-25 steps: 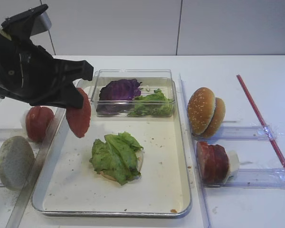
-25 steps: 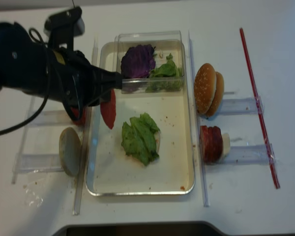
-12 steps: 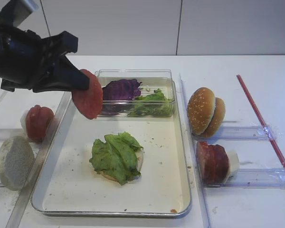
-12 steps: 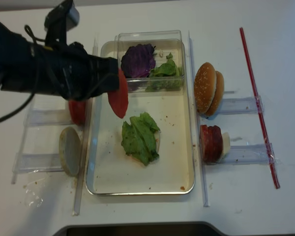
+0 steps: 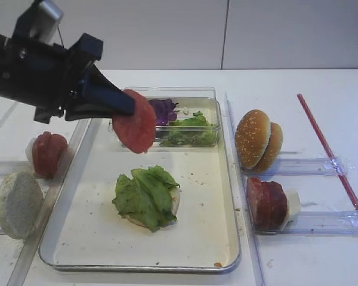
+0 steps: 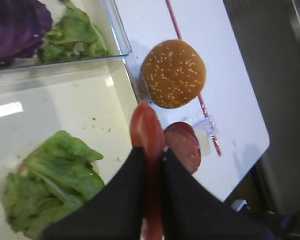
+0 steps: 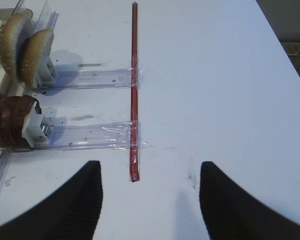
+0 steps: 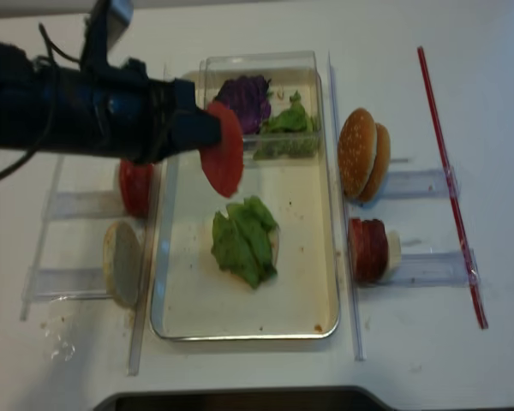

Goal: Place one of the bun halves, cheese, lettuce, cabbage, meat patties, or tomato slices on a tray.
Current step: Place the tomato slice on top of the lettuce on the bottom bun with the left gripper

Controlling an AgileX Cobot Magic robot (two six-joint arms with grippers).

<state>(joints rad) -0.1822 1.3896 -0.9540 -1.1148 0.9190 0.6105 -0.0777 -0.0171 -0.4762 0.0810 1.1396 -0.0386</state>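
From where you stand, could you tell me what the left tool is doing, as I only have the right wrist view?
Observer: The left tool is shut on a tomato slice, held on edge above the tray.
Operator: Thank you. Is anything lying in the middle of that tray?
Observer: Yes, lettuce lies on a bun half there.
Operator: Are there other tomato slices to pick?
Observer: Yes, more tomato slices stand just left of the tray.
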